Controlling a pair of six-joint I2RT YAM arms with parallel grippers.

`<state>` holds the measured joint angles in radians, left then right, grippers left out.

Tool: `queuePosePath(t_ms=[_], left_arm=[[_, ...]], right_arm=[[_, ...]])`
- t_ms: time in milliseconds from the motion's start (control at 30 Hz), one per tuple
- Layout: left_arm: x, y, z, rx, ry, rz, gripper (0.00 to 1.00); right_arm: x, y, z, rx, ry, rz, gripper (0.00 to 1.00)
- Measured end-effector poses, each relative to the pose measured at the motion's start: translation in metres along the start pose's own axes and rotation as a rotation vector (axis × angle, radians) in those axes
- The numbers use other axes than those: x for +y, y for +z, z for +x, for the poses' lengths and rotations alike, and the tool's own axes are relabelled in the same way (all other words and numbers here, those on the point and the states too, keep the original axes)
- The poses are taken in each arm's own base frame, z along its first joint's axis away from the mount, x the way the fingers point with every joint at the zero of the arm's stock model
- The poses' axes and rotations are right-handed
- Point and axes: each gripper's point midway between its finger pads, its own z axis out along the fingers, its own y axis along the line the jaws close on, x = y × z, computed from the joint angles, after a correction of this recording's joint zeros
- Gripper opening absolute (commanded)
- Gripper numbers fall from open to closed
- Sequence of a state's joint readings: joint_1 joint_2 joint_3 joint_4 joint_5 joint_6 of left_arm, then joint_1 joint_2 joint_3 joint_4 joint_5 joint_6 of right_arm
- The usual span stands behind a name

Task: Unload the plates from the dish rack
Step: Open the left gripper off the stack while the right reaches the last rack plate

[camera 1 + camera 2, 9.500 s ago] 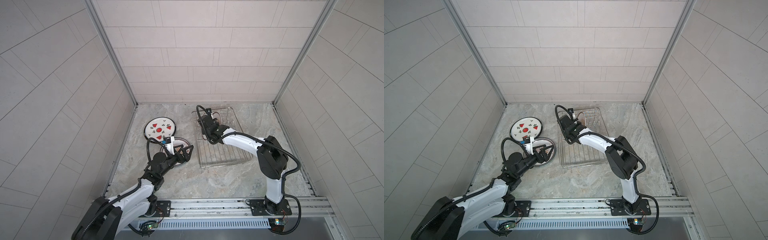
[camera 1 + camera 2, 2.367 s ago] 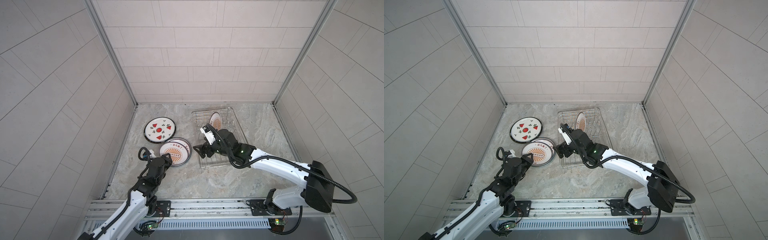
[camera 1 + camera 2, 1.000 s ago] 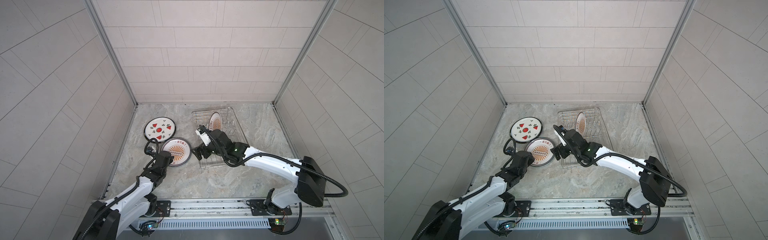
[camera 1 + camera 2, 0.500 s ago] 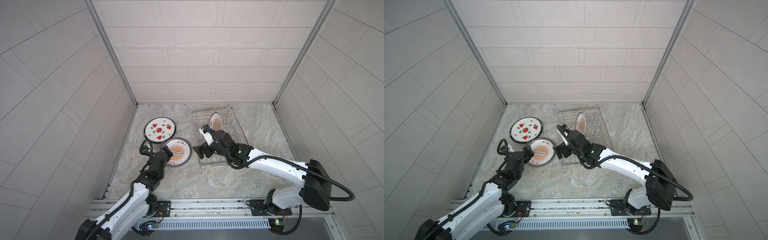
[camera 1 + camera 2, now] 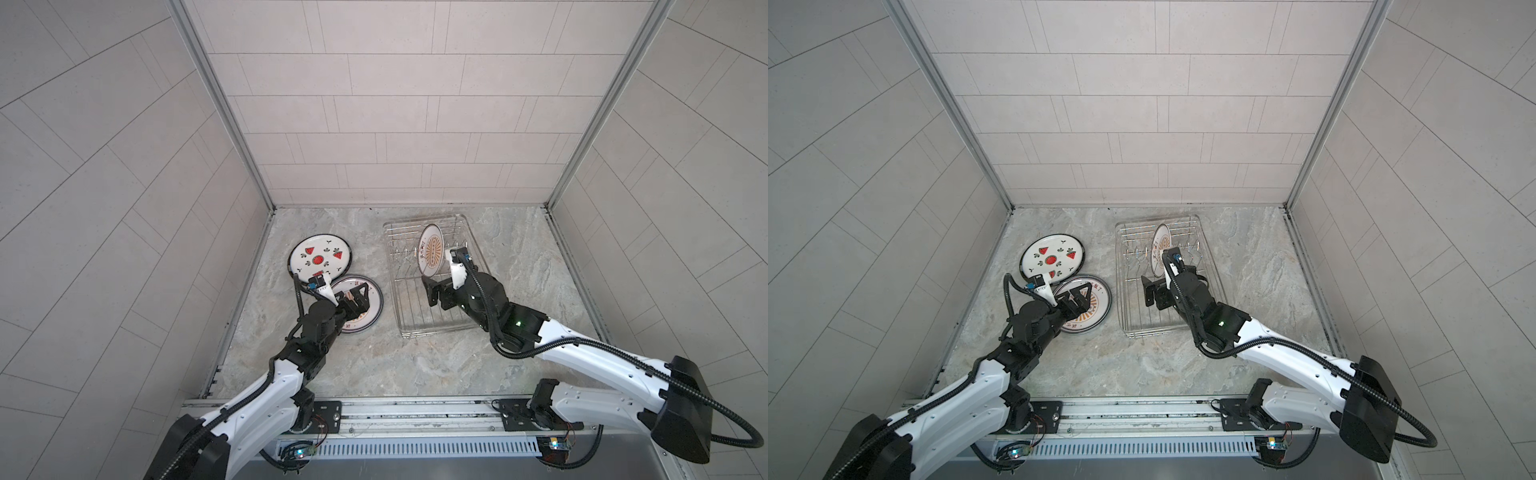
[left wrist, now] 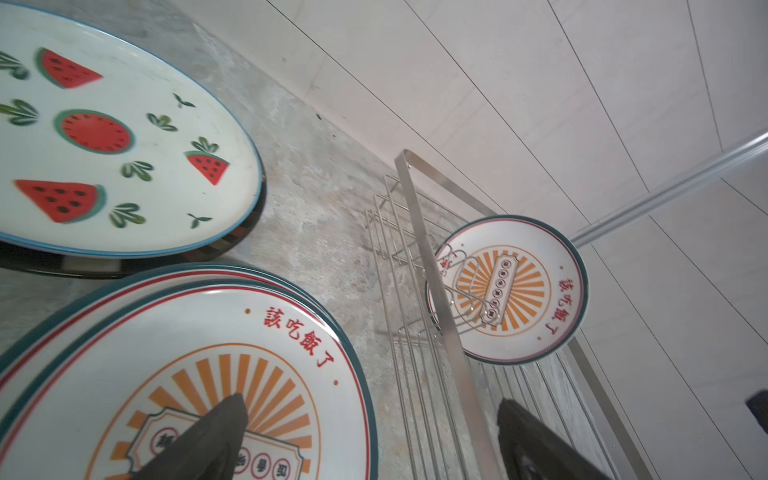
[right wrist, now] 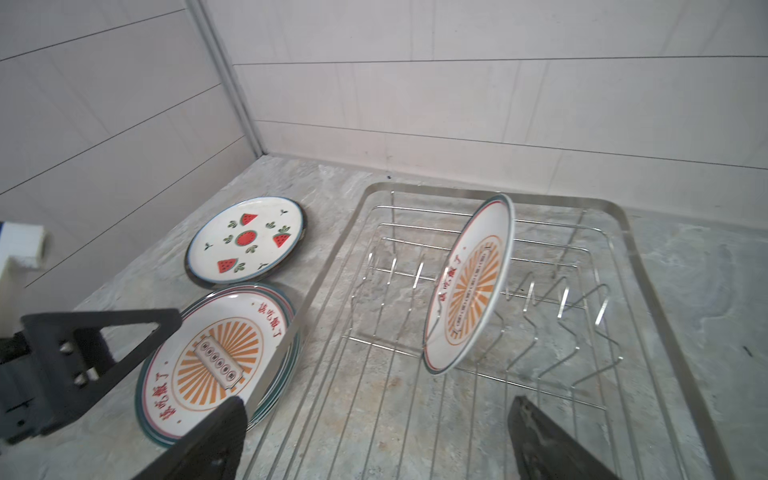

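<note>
Nearest, by the left edge of the worktop: left jaws released and wide apart, low over the flat stack of sunburst plates, gripping nothing. Better to draw them clear before bringing the next plate.

Over the near half of the dish rack: right jaws released too, empty, aimed at the standing sunburst plate but apart from it.

Further in, toward the far end of the rack: that plate, alone there, on edge and leaning. Advance slowly, take the upper rim between both jaws, close firmly, then lift straight up, with no sideways drag.

Beyond the stack, toward the far left corner: the watermelon plate, lying flat.
</note>
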<state>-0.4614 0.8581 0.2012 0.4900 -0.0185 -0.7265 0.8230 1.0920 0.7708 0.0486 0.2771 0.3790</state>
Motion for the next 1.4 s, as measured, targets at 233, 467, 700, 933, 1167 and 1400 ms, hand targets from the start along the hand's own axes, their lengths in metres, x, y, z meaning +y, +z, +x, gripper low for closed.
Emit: queuePosePath(t_ms=[233, 467, 700, 933, 1167, 1400], left_arm=[[-0.041, -0.006, 0.002, 0.022, 0.053, 0.222, 1.0], [-0.074, -0.014, 0.015, 0.063, 0.119, 0.377, 1.0], [-0.091, -0.019, 0.029, 0.112, 0.168, 0.471, 1.0], [-0.089, -0.015, 0.027, 0.093, 0.179, 0.458, 1.0], [-0.091, -0.015, 0.025, 0.081, 0.185, 0.462, 1.0], [-0.091, -0.015, 0.023, 0.072, 0.184, 0.46, 1.0]], right_arm=[[-0.053, 0.004, 0.003, 0.0, 0.065, 0.149, 1.0], [-0.086, -0.003, -0.011, -0.005, 0.104, 0.223, 0.99], [-0.098, 0.005, -0.035, -0.002, 0.118, 0.253, 1.0], [-0.099, 0.055, -0.036, 0.113, 0.084, 0.271, 0.92], [-0.097, 0.107, -0.014, 0.246, 0.065, 0.277, 0.77], [-0.091, 0.133, 0.002, 0.323, 0.064, 0.254, 0.47]])
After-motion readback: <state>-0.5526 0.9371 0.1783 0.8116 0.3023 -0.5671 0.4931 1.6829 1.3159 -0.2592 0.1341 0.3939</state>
